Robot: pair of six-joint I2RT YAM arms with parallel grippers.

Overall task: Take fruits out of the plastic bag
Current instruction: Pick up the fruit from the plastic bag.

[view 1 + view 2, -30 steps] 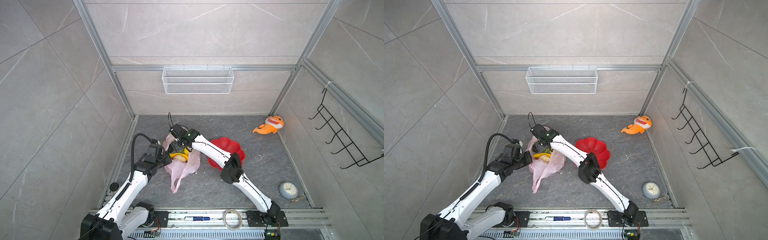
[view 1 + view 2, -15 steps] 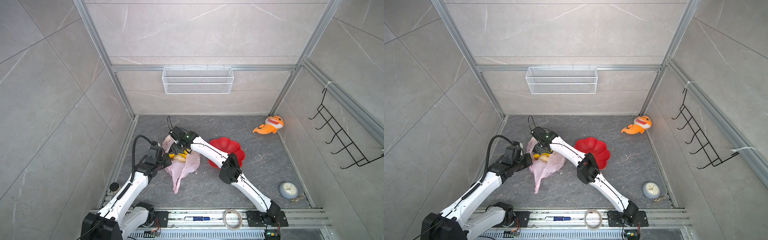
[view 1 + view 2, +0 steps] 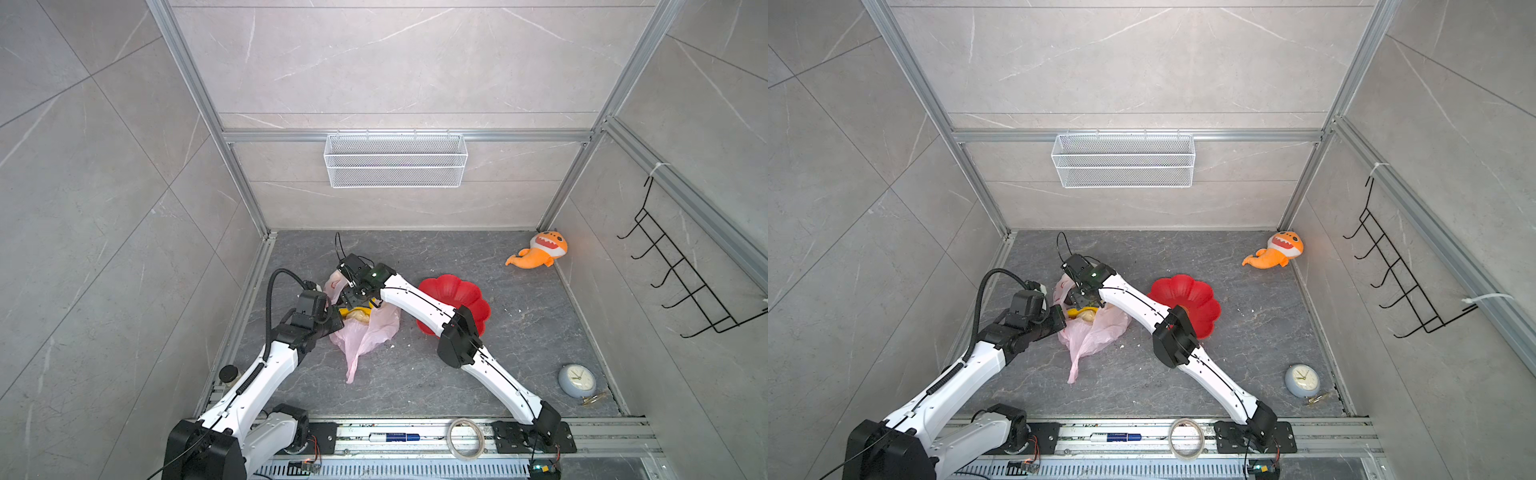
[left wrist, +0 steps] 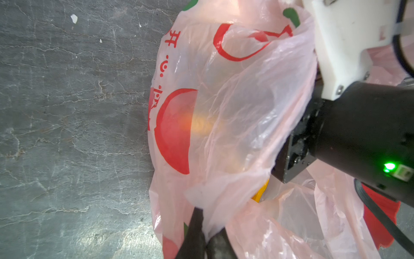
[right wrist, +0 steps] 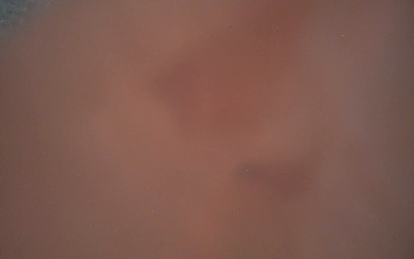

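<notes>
Notes plastic bag (image 3: 368, 332) slumped on the grey floor (image 3: 415, 374) between both arms, just beside red plate (image 3: 457, 291). Sees banana (image 3: 352, 310) and beige fruit (image 3: 359, 317) at its open mouth. Finds left gripper (image 4: 205, 226) pinched tight on a fold of the rim. Finds right gripper (image 3: 353, 296) deep in the mouth (own camera blinded by pink film); cannot tell whether empty or round a fruit. Judges risk: snagging film with a fruit, dragging or tearing the bag.

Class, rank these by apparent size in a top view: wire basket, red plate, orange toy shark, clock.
wire basket
red plate
orange toy shark
clock
The wire basket hangs nearer the camera, so its lead is unsure.
</notes>
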